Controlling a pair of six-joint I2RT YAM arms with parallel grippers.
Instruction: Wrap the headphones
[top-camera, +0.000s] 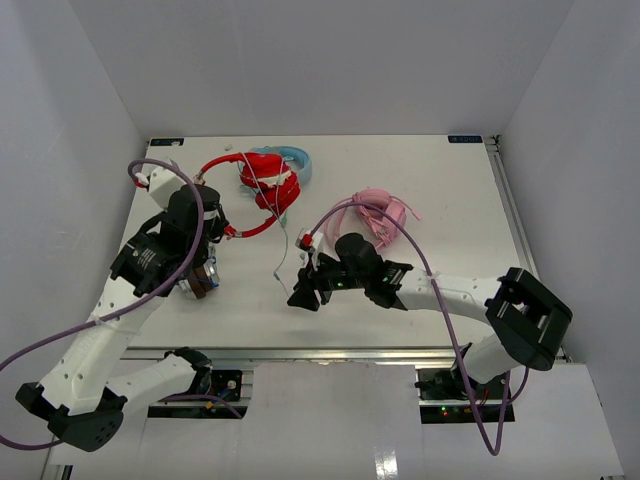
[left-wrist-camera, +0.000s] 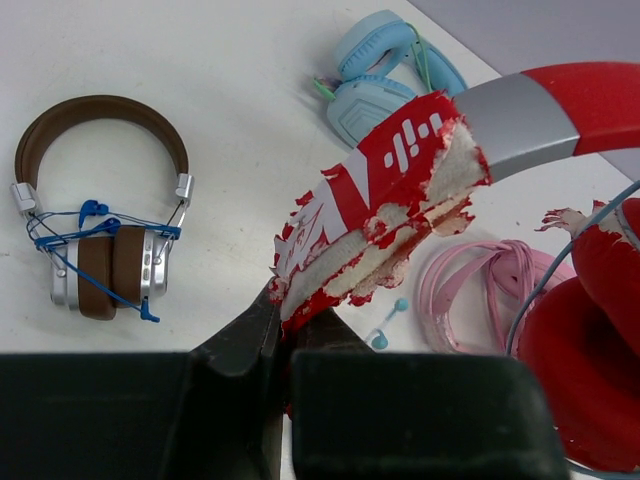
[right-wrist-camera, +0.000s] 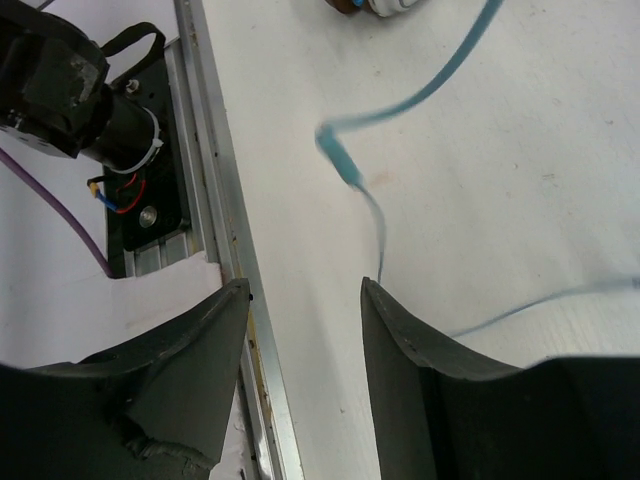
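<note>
L end effector (left-wrist-camera: 285, 320) clamped on the frayed headband (left-wrist-camera: 400, 190) of the headphones (top-camera: 268, 190), left of the pink headphones (top-camera: 380, 215), prob. to anchor them. R end effector (right-wrist-camera: 303, 295), below-left of the pink headphones, is partly open & empty; 1 cable (right-wrist-camera: 350, 175) hangs ahead.

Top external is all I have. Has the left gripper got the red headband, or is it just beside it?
Observer: Left gripper is shut on the red headphones, pinching the headband's torn, peeling end.
Operator: Right side holding the cable?
Observer: No. Right gripper is open; the thin cable hangs in the air ahead of the gap, unpinched.
Operator: What's under the left arm?
Observer: Brown headphones, wound with a blue cord.
</note>
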